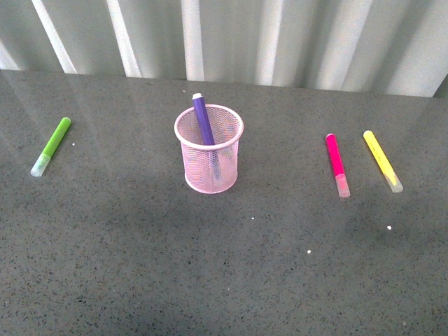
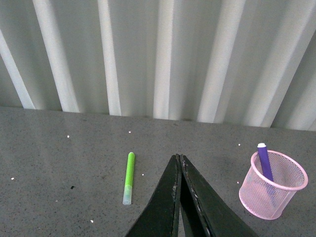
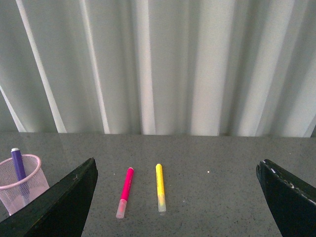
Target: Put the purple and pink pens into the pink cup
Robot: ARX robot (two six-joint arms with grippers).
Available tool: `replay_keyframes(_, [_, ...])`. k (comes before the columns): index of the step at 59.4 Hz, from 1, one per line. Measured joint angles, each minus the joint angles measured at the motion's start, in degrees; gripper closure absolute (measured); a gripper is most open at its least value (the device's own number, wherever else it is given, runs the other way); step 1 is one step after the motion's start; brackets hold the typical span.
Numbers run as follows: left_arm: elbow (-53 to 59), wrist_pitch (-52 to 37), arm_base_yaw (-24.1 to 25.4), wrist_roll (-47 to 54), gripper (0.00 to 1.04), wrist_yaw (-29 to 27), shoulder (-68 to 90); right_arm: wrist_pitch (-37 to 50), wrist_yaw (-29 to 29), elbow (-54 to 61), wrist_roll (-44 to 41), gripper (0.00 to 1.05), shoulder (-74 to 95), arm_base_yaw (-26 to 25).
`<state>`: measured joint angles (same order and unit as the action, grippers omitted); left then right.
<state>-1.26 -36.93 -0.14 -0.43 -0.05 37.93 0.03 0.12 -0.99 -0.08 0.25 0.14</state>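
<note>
The pink cup [image 1: 208,148] stands upright at the table's middle, with the purple pen [image 1: 202,119] leaning inside it and its end above the rim. The pink pen [image 1: 337,164] lies flat on the table to the right, clear cap toward me. Neither arm shows in the front view. In the left wrist view my left gripper [image 2: 178,158] is shut on nothing, with the pink cup [image 2: 272,185] and the purple pen [image 2: 265,161] off to one side. My right gripper [image 3: 177,165] is open wide, with the pink pen [image 3: 124,192] on the table beyond it and the pink cup [image 3: 21,184] at the edge.
A lime green marker [image 1: 51,145] lies at the left of the table, also seen in the left wrist view as the green marker [image 2: 129,177]. A yellow marker [image 1: 382,160] lies just right of the pink pen. A corrugated white wall [image 1: 224,35] closes the back.
</note>
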Motion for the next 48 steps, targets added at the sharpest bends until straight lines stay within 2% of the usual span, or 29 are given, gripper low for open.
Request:
replay_keyframes(24, [0.1,13.0,0.0,0.0,1.01,0.0,-14.1,0.0,0.0,0.0,0.0,0.07,0.0,0.0])
replay_keyframes(48, [0.1,22.2,0.0,0.0,1.01,0.0,-23.4,0.0,0.0,0.0,0.0,0.07,0.0,0.0])
